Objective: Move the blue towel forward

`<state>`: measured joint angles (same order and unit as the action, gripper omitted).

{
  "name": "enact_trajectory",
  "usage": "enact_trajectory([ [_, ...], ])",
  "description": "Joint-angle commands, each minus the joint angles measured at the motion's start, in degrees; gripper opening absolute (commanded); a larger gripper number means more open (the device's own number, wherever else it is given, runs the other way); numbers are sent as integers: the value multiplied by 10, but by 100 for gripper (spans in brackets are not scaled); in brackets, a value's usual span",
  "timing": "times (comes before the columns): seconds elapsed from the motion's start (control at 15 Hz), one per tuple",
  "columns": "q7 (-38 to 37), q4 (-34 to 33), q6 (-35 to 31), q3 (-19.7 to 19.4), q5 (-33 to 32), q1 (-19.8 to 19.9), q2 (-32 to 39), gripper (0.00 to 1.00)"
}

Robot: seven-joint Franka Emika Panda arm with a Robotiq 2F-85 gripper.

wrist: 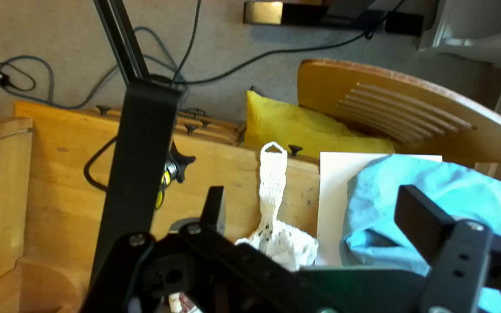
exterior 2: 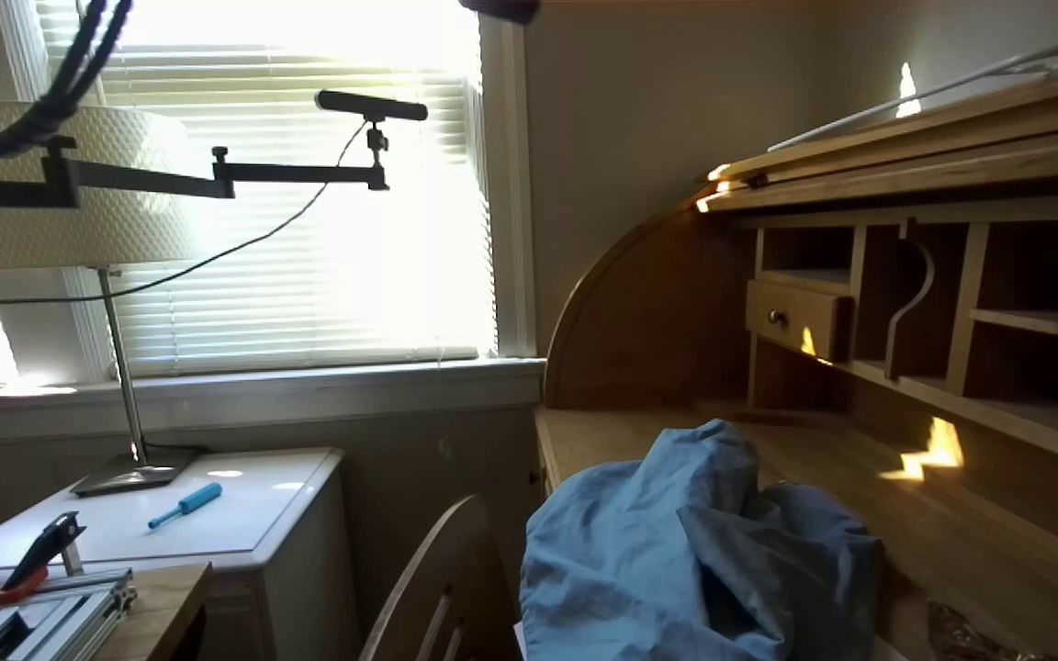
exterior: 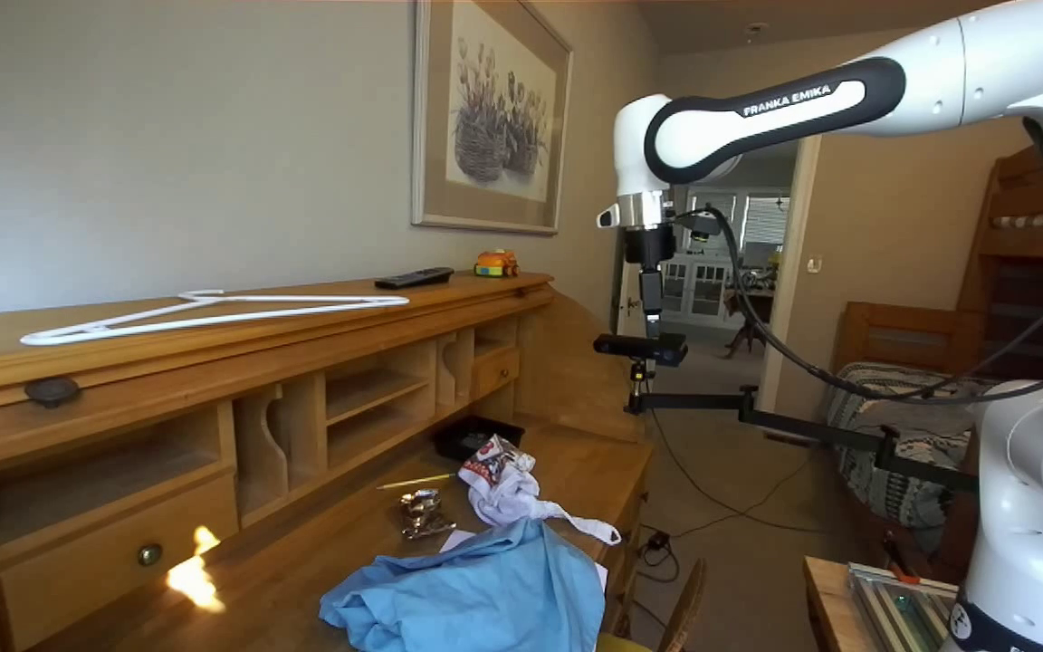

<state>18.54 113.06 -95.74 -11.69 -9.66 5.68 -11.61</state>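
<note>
The blue towel [exterior: 476,589] lies crumpled on the wooden desk [exterior: 589,448], at its front edge. It also lies in a loose heap in an exterior view [exterior 2: 658,542]. In the wrist view the towel [wrist: 376,191] is at the right, partly over a white sheet [wrist: 331,195], and the right finger covers part of it. My gripper [exterior: 653,317] points down, high above the desk and well apart from the towel. In the wrist view the gripper [wrist: 318,213] has its fingers wide apart with nothing held between them.
A white crocheted cloth [exterior: 508,493], foil wrapper [exterior: 422,513], yellow pencil [exterior: 415,482] and black tray [exterior: 476,437] are on the desk. A camera on a black boom [exterior: 693,401] stands near the gripper. A chair [wrist: 407,100] with a yellow cushion [wrist: 302,126] is at the desk's front.
</note>
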Motion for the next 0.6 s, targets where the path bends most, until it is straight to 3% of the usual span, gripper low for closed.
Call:
enact_trajectory([
  [0.0, -46, -21, -68, 30, 14, -10, 24, 100],
  [0.53, -104, -19, -209, 107, -19, -49, 66, 100],
])
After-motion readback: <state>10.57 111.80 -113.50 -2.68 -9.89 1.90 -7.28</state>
